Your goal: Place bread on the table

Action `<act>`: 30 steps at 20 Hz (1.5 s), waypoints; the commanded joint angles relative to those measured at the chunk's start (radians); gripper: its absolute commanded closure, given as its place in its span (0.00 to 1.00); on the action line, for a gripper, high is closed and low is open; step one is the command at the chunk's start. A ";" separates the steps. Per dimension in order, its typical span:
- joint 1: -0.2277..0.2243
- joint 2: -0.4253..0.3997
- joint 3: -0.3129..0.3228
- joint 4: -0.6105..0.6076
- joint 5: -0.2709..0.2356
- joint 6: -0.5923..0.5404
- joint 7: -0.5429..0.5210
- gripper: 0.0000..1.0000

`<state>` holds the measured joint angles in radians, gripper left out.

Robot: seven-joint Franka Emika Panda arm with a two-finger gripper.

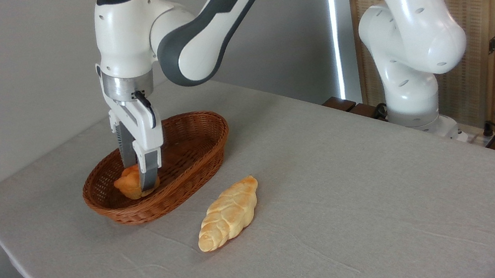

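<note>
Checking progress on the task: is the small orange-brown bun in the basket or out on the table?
In. The bun sits inside the wicker basket, below its rim, with the gripper around it.

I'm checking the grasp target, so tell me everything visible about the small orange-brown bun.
The bun is small, roundish and knotted, with a glossy deep orange-brown crust. It sits inside the wicker basket, toward its left end. The gripper reaches down around it, one finger covering its right side; it is not lifted.
</note>
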<state>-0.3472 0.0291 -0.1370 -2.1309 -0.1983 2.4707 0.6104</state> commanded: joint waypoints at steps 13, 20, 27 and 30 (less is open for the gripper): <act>-0.039 0.023 0.010 0.003 -0.004 0.040 -0.004 0.65; -0.039 0.015 0.010 0.006 -0.004 0.037 -0.006 0.64; -0.035 -0.087 0.013 0.006 -0.012 -0.044 -0.021 0.63; -0.026 -0.162 0.036 0.011 -0.013 -0.120 -0.021 0.62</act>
<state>-0.3737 -0.0446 -0.1321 -2.1191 -0.1984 2.4349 0.6034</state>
